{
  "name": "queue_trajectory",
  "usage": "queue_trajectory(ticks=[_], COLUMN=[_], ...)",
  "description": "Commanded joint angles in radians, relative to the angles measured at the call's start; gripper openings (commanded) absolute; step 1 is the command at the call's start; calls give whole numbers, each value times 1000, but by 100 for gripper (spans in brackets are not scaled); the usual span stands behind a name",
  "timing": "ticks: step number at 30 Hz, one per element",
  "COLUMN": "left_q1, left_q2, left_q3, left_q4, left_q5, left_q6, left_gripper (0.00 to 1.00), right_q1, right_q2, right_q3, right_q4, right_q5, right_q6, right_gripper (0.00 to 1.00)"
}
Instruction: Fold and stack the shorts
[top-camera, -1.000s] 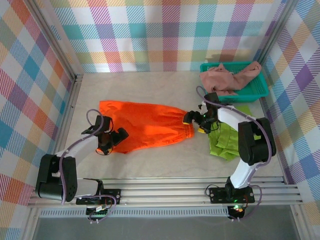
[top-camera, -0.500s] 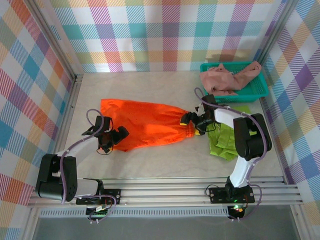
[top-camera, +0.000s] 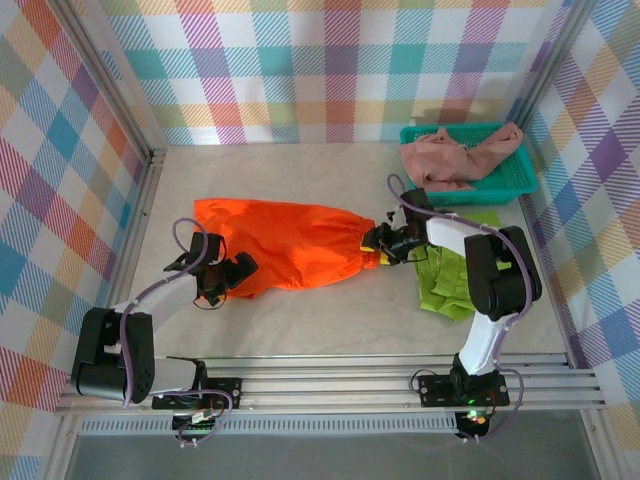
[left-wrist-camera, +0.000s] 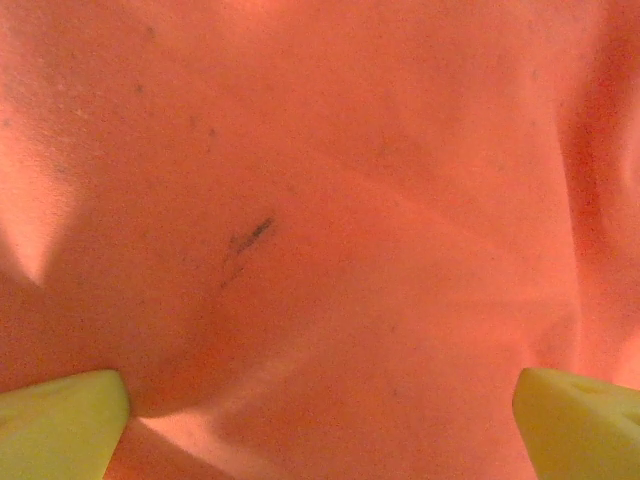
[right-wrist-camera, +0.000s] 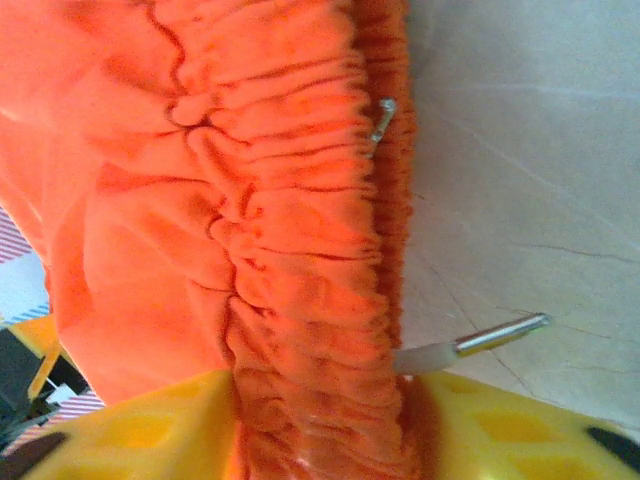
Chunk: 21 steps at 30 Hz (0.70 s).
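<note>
The bright orange shorts (top-camera: 285, 245) lie spread across the middle of the table, waistband to the right. My right gripper (top-camera: 385, 243) is closing on the gathered elastic waistband (right-wrist-camera: 290, 250), which bunches between its yellow fingers (right-wrist-camera: 140, 440). My left gripper (top-camera: 228, 272) sits at the shorts' near left edge. Its jaws stand wide apart and orange fabric (left-wrist-camera: 320, 200) spans the space between the yellow fingertips (left-wrist-camera: 60, 425). The lime green shorts (top-camera: 450, 280) lie crumpled just right of the right gripper. The dusty pink shorts (top-camera: 455, 155) are heaped in the teal basket (top-camera: 515, 180).
The teal mesh basket stands at the back right corner against the checked wall. A metal-tipped cord end (right-wrist-camera: 500, 333) pokes out beside the waistband. Bare table (top-camera: 320, 320) lies in front of the orange shorts and behind them.
My right gripper has drawn the waistband a little left, and the orange fabric has shifted left and bunched. The left arm has stayed put.
</note>
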Motion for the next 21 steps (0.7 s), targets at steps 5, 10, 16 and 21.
queue_trajectory(ticks=[5,10,16,21], left_q1=[-4,-4,-4,-4], left_q2=[9,-58,-172,-216], left_q3=[-30,6,72,100], left_q4=[-59,-124,-216,-253], left_q5=[-12,-28,-55,-56], left_q6=[15,22,31,31], left_gripper=[100,100,100,100], right_q1=[10,10,24,46], right_q2=[60,67,-13,-63], right_q3=[38,67,161,279], right_q4=[-46,-116,-324,-531], right_q5=[15,63,205,333], right_q6=[-44,-98,-215,-312], right_gripper=[18,4,0,0])
